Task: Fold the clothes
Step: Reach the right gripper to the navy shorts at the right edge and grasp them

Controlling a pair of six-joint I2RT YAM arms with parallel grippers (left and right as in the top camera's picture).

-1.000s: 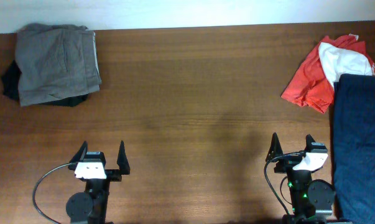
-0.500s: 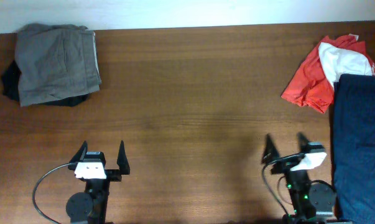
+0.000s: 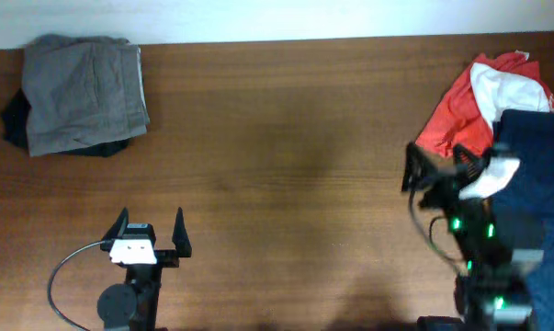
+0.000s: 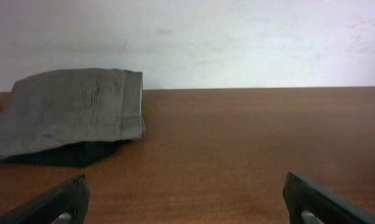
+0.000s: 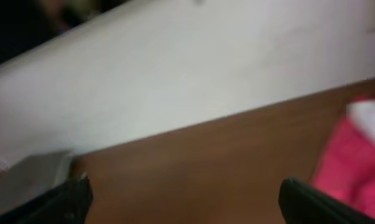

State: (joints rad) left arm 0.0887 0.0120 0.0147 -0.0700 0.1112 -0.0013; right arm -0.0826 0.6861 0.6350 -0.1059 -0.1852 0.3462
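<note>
A red and white garment [image 3: 460, 115] lies crumpled at the table's right, partly under a dark blue garment [image 3: 534, 184] along the right edge. The red one shows blurred in the right wrist view [image 5: 355, 168]. My right gripper [image 3: 435, 170] is open and empty, raised above the table just left of these clothes. A folded grey garment [image 3: 84, 92] sits on a black one [image 3: 15, 124] at the back left; it also shows in the left wrist view [image 4: 69, 109]. My left gripper [image 3: 150, 230] is open and empty near the front edge; its fingertips frame the left wrist view [image 4: 187, 199].
The brown wooden table [image 3: 277, 156] ends at a white wall at the back. A grey cable [image 3: 65, 276] loops beside the left arm's base.
My right arm has risen and moved away from the front edge toward the red and blue clothes. The left arm has not moved.
</note>
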